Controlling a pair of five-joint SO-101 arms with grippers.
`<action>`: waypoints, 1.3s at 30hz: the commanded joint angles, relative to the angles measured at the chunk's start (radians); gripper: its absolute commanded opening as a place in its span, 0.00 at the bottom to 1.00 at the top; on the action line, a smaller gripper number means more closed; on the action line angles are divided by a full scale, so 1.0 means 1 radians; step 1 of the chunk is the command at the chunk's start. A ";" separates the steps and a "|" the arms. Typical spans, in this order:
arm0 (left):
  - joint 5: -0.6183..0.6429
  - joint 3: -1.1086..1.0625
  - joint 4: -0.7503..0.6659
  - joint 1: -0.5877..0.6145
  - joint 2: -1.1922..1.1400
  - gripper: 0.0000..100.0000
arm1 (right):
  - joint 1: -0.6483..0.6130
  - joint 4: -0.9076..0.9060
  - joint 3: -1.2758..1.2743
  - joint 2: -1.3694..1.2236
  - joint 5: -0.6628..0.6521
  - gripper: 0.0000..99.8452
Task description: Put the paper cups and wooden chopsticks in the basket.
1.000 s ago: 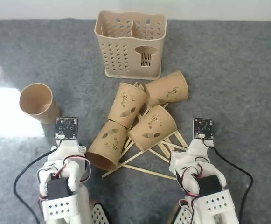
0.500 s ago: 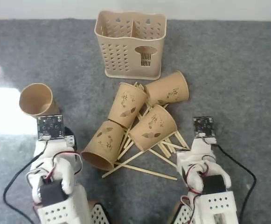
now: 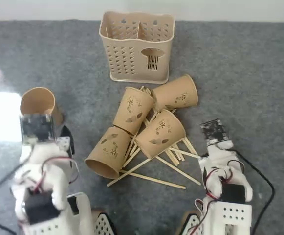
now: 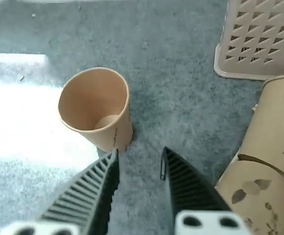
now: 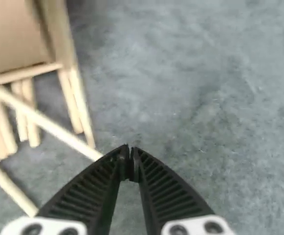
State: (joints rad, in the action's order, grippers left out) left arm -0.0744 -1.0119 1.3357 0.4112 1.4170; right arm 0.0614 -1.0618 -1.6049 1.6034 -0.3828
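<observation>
**Change.** The left arm has swung away from the cup cluster toward the single paper cup [image 4: 95, 110]. In the high view its wrist board now overlaps that cup's lower edge. The right arm has shifted slightly outward. The cups and basket keep their positions of half a second ago.

**Grippers.** The left gripper [image 4: 140, 154] is spread apart and empty, its tips just short of the single cup's base. The right gripper [image 5: 130, 149] is pressed closed on nothing, above the carpet just beside the chopstick ends.

**Materials.**
- Basket [image 3: 137, 46]: beige plastic, rectangular, perforated walls, two compartments; upright at the far side.
- Clustered cups [image 3: 132, 110]: four tan paper cones with a leaf print, lying on their sides.
- Single cup: tan paper, mouth up, well apart from the cluster.
- Wooden chopsticks [image 3: 154, 178]: pale thin sticks, scattered under and beside the cluster.
- Carpet [image 3: 239, 73]: grey, short pile.
</observation>
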 commanded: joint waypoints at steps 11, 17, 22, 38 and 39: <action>0.077 0.513 -0.005 0.074 -0.888 0.14 | 0.019 0.028 0.041 0.004 0.049 0.10; 0.021 0.696 -0.003 0.084 -1.154 0.15 | 0.019 0.027 0.041 0.007 0.049 0.10; 0.000 0.837 -0.011 0.084 -1.287 0.15 | 0.019 0.028 0.041 0.007 0.049 0.10; -0.015 0.926 -0.034 0.057 -1.571 0.14 | 0.021 0.031 0.041 0.008 0.051 0.10; -0.014 0.926 -0.046 0.057 -1.583 0.10 | 0.021 0.031 0.041 0.008 0.051 0.10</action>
State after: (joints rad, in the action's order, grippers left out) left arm -0.0821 -0.1435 1.3341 0.4757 -0.1603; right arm 0.0752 -1.0556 -1.6034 1.6034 -0.3460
